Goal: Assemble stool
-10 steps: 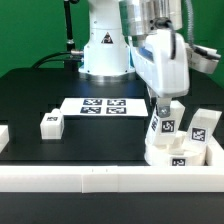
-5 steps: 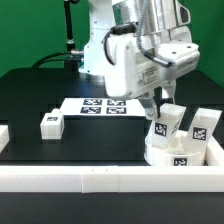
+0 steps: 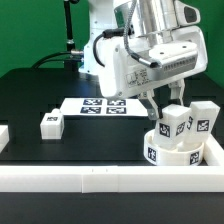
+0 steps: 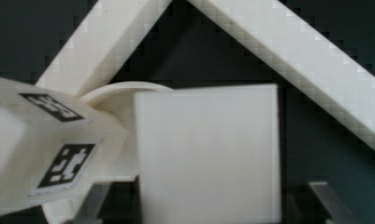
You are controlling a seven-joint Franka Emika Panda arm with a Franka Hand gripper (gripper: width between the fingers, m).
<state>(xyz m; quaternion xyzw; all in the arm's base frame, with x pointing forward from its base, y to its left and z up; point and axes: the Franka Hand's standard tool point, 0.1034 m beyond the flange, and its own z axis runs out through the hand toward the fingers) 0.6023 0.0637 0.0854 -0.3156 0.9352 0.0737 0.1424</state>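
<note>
One arm reaches over one black table, with a green wall behind it. One long white rail borders the near edge. One marker board lies flat mid-table. One round seat sits against the rail at the exterior view's right. There are three legs. The gripper pinches the held leg at the seat's top, the second leg stands just beside it, and the third leg rests well apart at the exterior view's left.
</note>
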